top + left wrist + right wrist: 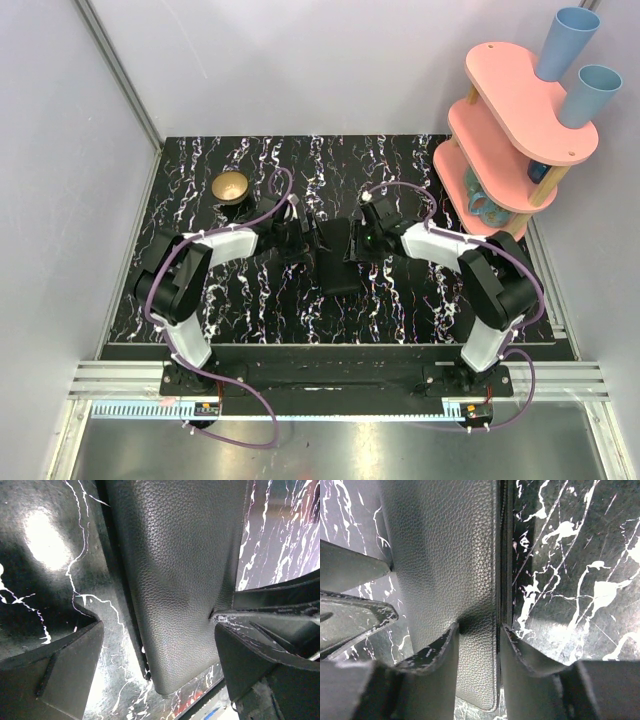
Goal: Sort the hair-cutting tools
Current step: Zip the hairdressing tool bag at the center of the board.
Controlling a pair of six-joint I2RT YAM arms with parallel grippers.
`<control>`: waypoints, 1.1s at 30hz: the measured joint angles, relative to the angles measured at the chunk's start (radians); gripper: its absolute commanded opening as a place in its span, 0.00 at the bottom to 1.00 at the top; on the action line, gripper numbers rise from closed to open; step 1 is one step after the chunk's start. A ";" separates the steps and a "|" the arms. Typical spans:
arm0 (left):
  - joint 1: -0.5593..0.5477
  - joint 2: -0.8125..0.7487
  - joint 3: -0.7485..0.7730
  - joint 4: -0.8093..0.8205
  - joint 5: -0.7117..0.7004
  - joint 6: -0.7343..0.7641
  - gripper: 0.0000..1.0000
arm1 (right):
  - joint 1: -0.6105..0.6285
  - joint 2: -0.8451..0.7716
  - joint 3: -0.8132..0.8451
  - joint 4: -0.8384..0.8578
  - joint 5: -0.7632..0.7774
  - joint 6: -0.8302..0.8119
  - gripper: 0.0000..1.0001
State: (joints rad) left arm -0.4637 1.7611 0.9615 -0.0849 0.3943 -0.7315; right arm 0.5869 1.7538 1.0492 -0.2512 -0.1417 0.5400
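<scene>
No hair-cutting scissors show in any view. The black folding case (338, 262) lies shut at the middle of the table. My right gripper (360, 240) is shut on the case's right edge; in the right wrist view (476, 630) its fingers (434, 655) pinch the grained leather (440, 555) and dent it. My left gripper (299, 240) is at the case's left side. In the left wrist view (157, 630) its jaws stand wide apart over the case (175, 570) and hold nothing.
A small brass-coloured bowl (231, 186) stands at the back left of the black marbled table (240, 300). A pink tiered stand (520, 120) with blue cups (566, 42) is at the back right. The right gripper's finger (272, 605) shows beside the case in the left wrist view.
</scene>
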 measured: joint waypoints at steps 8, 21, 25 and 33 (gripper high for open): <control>0.000 0.025 -0.026 0.114 0.063 -0.067 0.99 | -0.112 0.003 -0.148 0.230 -0.239 0.101 0.22; 0.032 0.091 -0.068 0.317 0.145 -0.143 0.70 | -0.174 0.082 -0.180 0.369 -0.418 0.192 0.37; 0.036 0.101 -0.116 0.447 0.163 -0.182 0.71 | -0.179 0.100 -0.179 0.404 -0.451 0.208 0.45; 0.031 0.129 -0.135 0.547 0.167 -0.210 0.64 | -0.180 0.104 -0.171 0.410 -0.470 0.206 0.35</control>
State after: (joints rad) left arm -0.4328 1.8904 0.8265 0.4625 0.5613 -0.9413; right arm 0.4065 1.8576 0.8780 0.1593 -0.6113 0.7460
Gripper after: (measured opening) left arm 0.655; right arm 0.433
